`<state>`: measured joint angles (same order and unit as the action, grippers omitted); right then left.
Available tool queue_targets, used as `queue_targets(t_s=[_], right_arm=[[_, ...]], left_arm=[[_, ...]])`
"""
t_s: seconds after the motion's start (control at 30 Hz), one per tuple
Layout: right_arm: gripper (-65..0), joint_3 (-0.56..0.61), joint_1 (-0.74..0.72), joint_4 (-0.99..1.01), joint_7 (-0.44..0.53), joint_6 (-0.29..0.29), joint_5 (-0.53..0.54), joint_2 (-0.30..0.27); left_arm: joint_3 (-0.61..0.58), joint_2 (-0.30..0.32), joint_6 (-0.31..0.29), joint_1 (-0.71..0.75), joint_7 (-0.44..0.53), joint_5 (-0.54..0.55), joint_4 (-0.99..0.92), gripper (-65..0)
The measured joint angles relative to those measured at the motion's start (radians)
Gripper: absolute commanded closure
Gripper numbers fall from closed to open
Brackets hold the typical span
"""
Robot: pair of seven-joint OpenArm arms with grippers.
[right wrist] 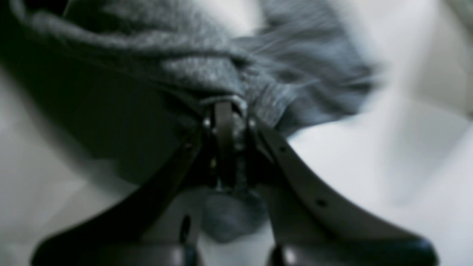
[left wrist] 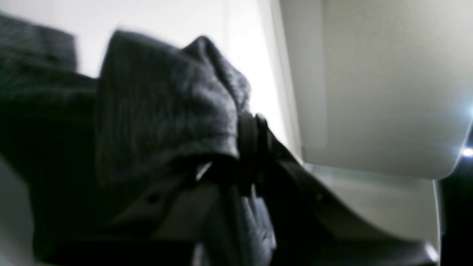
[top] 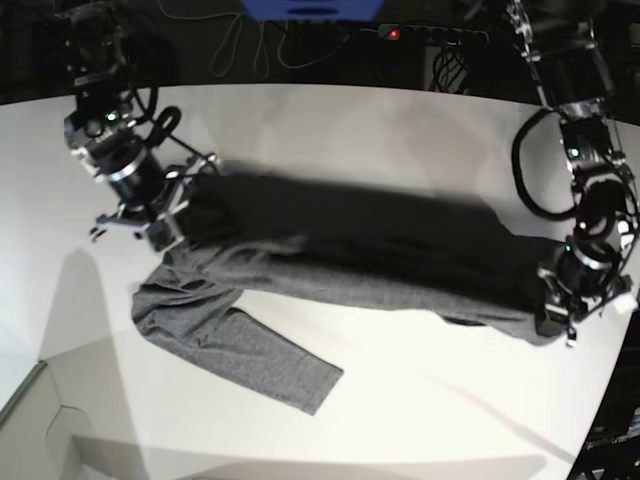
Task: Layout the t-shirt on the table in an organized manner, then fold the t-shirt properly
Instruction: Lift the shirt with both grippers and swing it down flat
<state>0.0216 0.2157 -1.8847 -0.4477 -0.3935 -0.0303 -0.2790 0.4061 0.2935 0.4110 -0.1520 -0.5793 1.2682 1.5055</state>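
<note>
I see one t-shirt [top: 380, 250], dark heather-grey and plain, stretched in a rumpled band between my two arms, one sleeve lying flat on the white tabletop [top: 420, 420]. The left pincer [left wrist: 253, 147] is clamped on its cloth, and the right pincer [right wrist: 225, 122] is pinched tight on a bunched fold. Behind the tabletop the room is dark, with cables [top: 250, 45].

Blue box [top: 310, 8] beyond the table's far edge, middle. Black power strip [top: 432, 34] with a red light just beside it. Loose cables [top: 245, 45] nearby.
</note>
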Motion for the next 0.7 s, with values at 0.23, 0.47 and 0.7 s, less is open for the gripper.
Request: queue_targets(t_s=[0.23, 0.47, 0.7], right_arm=[[0.0, -0.052, -0.121, -0.044, -0.005, -0.008, 0.002, 0.019], [0.0, -0.085, -0.243, -0.045, -0.012, -0.010, 0.003, 0.021], [0.0, -0.079, -0.415, -0.035, -0.024, -0.012, 0.001, -0.030]], left_arm=[[-0.084, 0.012, 0.000, -0.172, 0.009, 0.001, -0.097, -0.2], [-0.137, 0.008, 0.000, -0.314, 0.010, 0.000, -0.203, -0.2], [-0.224, 0.011, 0.000, -0.480, 0.014, 0.001, -0.336, -0.2]])
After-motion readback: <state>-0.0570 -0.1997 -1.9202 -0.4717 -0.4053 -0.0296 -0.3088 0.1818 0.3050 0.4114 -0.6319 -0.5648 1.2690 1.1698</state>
